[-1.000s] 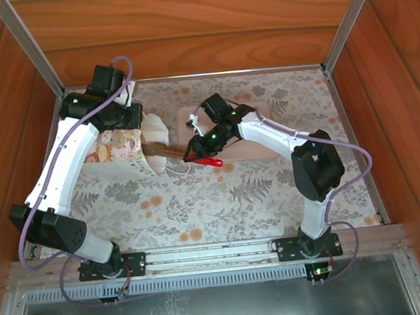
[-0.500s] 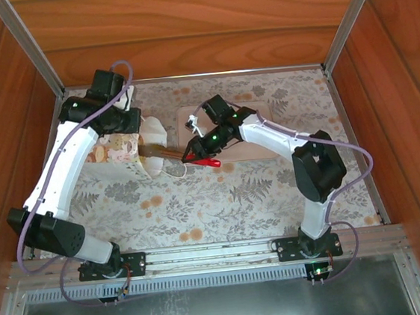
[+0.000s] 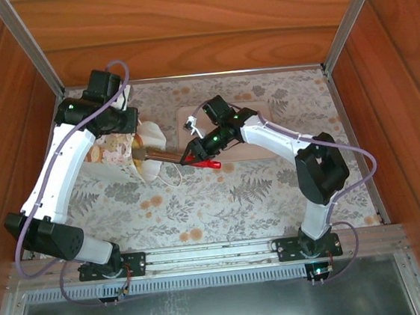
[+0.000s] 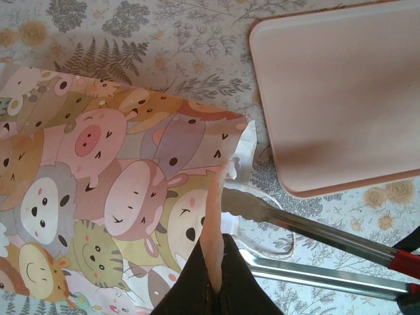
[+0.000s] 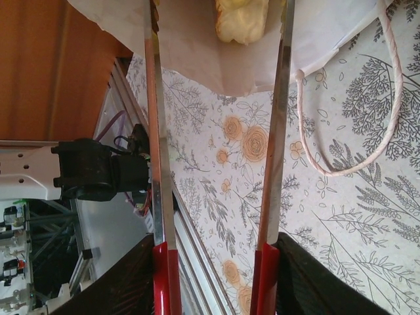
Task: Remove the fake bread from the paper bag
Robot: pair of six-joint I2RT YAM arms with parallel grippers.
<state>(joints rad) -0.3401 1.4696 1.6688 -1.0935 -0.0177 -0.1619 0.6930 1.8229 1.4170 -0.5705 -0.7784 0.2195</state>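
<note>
My left gripper [image 4: 214, 266] pinching the paper bag [image 4: 118, 177] rim, my right gripper [image 5: 216, 266] clasping red-handled tongs [image 5: 274, 131], tips flanking the fake bread [image 5: 241, 20].

The table has a floral cloth [image 3: 222, 201] with grey ferns and orange roses on it. A plain pinkish-beige tray [image 4: 341, 92] with rounded corners sits flat on that. Metal tongs [image 4: 315, 231] with red grips, arms spread apart, are just beside the tray. Wood panel walls [image 3: 181, 25] all around.
</note>
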